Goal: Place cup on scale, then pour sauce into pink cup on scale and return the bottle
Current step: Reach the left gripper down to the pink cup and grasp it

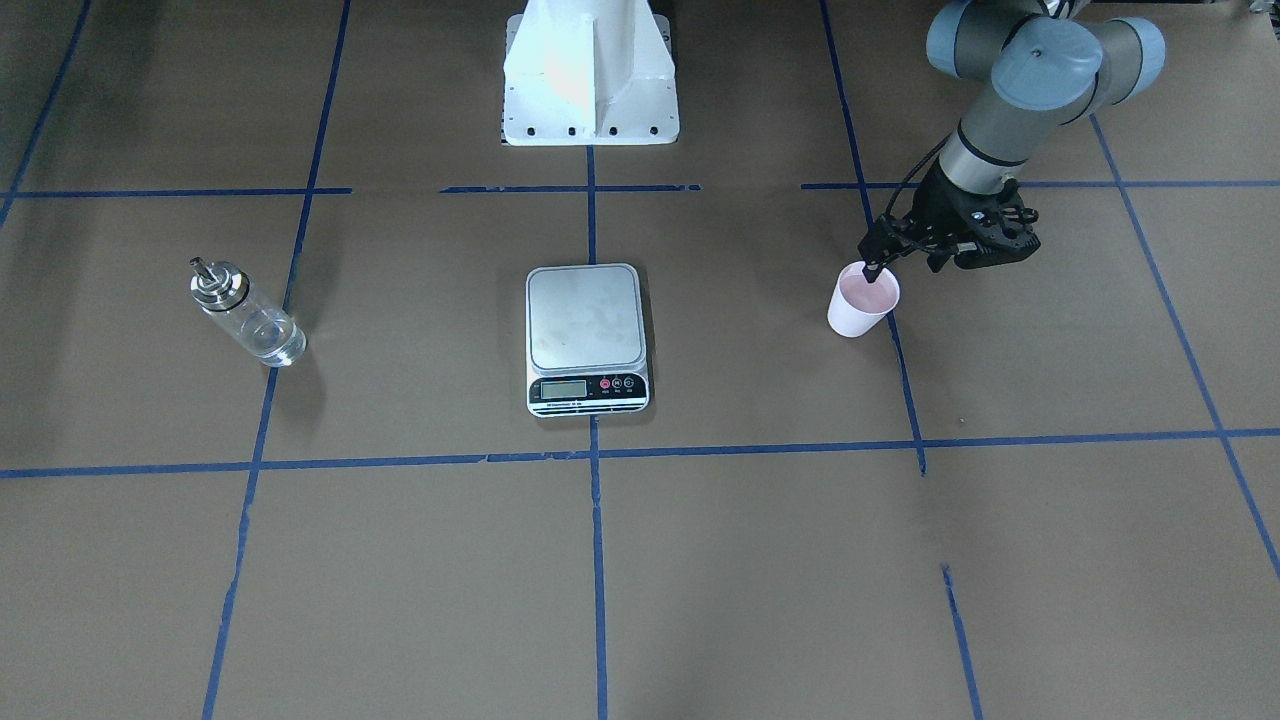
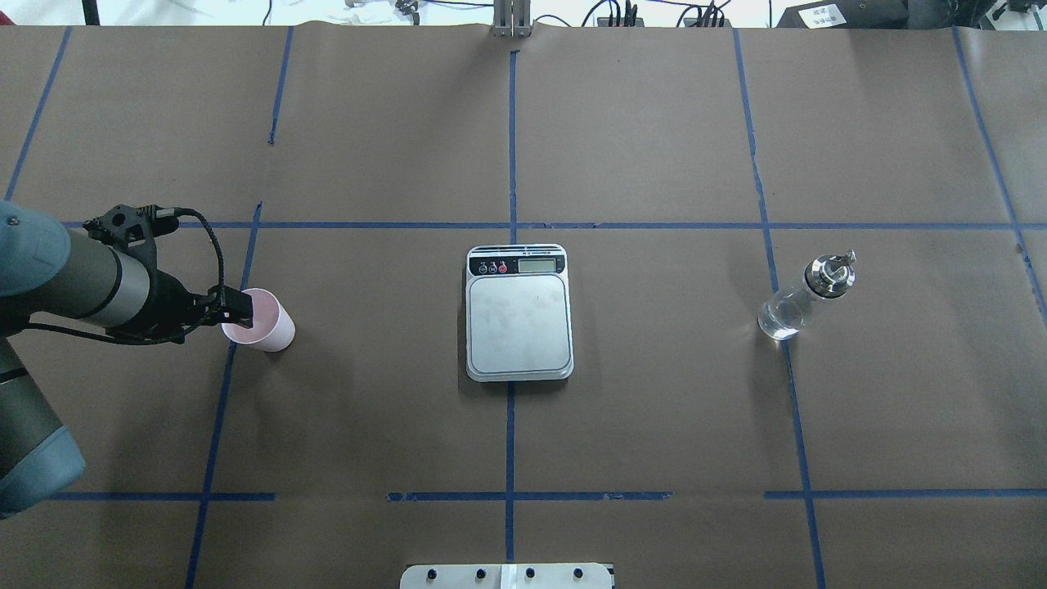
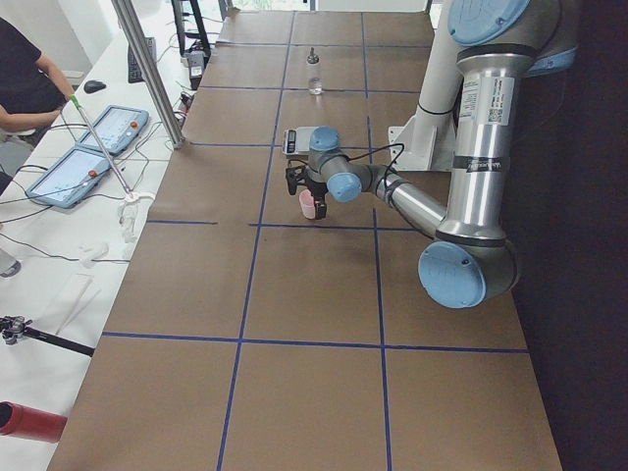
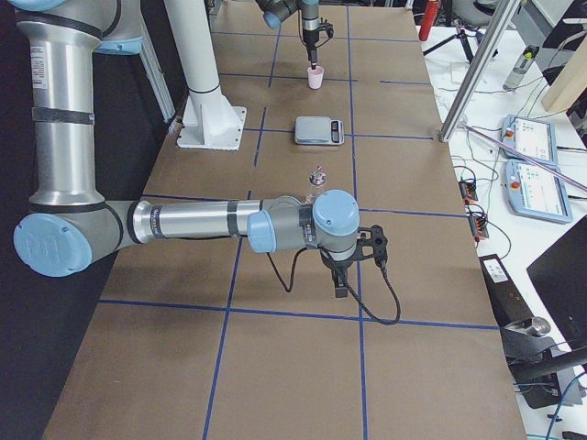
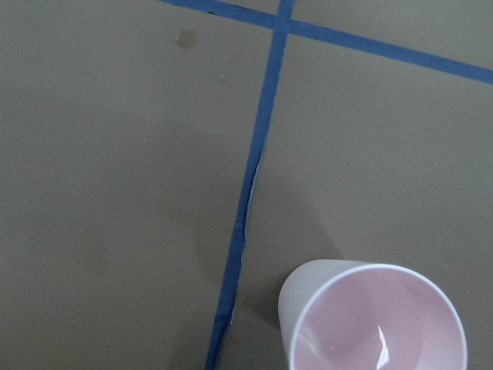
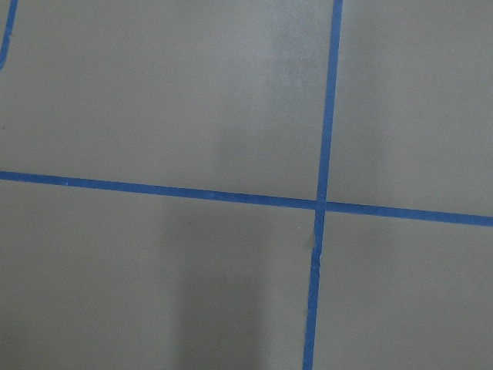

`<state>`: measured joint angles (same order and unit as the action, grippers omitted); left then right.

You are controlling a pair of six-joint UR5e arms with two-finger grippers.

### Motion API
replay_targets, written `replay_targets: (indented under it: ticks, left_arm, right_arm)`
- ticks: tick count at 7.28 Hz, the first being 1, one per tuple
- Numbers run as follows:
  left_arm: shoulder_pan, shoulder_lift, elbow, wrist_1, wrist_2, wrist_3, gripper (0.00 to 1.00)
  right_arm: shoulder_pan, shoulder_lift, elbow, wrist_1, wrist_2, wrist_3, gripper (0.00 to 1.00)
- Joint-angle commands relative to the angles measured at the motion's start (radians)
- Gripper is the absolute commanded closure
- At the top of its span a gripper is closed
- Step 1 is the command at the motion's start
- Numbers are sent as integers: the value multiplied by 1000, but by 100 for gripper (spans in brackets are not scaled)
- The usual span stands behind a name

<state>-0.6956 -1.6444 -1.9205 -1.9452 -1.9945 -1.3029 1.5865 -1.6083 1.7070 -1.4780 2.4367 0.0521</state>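
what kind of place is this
Probably a robotics lab test bench: the left arm and right arm stand at a paper-covered table gridded with blue tape, with teach pendants on a side bench.

Even, diffuse light from above; brown counter (image 1: pixel 760 560) mid-toned, no hard shadows. White pedestal (image 1: pixel 590 80) blown out in the front view. Far edge of the overhead view overexposed too. Bottle (image 1: pixel 245 315) throws a soft smudge of shadow, with glints on its metal collar. Small specular spot inside the cup (image 5: pixel 377 324). Scale (image 2: pixel 518 323) platform shows a dull sheen. Wrist views slightly soft, with a broad faint shadow on the right one.
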Motion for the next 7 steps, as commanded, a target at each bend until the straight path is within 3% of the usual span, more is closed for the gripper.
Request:
replay_targets:
  ticks: [1, 3, 6, 7]
  left_arm:
    - [1, -17, 23, -1, 0, 1, 4]
    - [1, -20, 34, -1, 0, -1, 20]
    - [1, -29, 40, 0, 0, 1, 65]
    - [1, -50, 43, 14, 0, 1, 84]
  right_arm:
    - [0, 8, 2, 2, 4, 43, 0]
    - [0, 8, 0, 2, 4, 43, 0]
    - [0, 8, 2, 2, 4, 43, 0]
    - [0, 8, 2, 2, 4, 43, 0]
